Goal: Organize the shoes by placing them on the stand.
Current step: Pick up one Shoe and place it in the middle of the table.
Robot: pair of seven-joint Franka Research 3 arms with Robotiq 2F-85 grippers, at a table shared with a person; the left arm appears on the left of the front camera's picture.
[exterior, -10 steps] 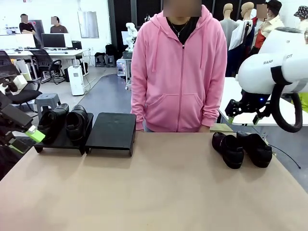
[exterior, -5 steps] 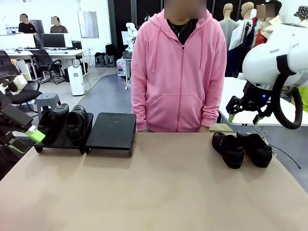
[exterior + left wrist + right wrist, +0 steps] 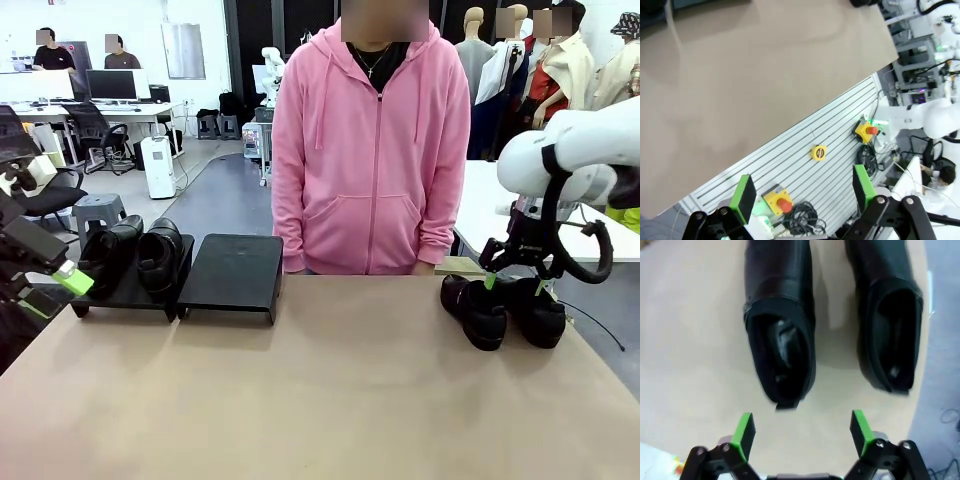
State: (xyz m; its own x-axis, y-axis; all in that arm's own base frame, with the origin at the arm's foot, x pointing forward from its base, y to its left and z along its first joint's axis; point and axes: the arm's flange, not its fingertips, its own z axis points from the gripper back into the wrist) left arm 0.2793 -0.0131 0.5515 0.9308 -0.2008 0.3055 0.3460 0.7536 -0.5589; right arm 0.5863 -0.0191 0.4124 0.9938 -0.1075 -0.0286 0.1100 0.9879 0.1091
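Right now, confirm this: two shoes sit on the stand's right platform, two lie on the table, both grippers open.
Wrong platform: the front view shows those shoes on the stand's left platform. The other pair lies on the table; left gripper and right gripper are open.

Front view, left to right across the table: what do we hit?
left gripper → shoe pair on the left platform → right platform → person → second shoe pair on the table
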